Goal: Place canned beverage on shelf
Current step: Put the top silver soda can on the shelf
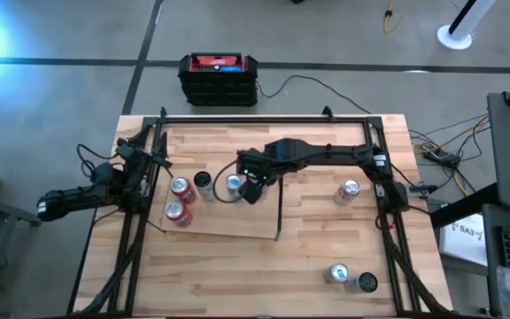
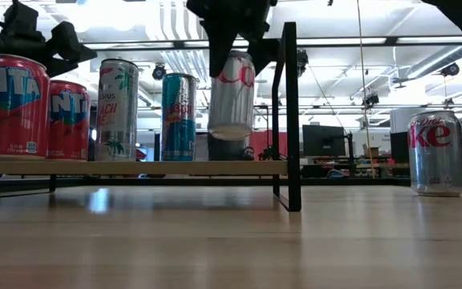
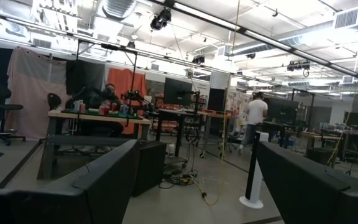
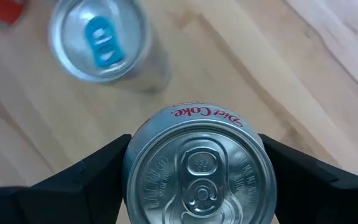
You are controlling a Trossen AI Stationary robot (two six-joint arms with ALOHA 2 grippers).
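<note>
While above the shelf, Diet Coke can between right fingers.

Free shelf right of blue can

We are seeing two red cans with white lettering on blue, a white can with green palm print, a teal-and-red can, and a silver can with red script. Another silver can is showing red letters. The pale wooden shelf is carrying a black bar.
</note>
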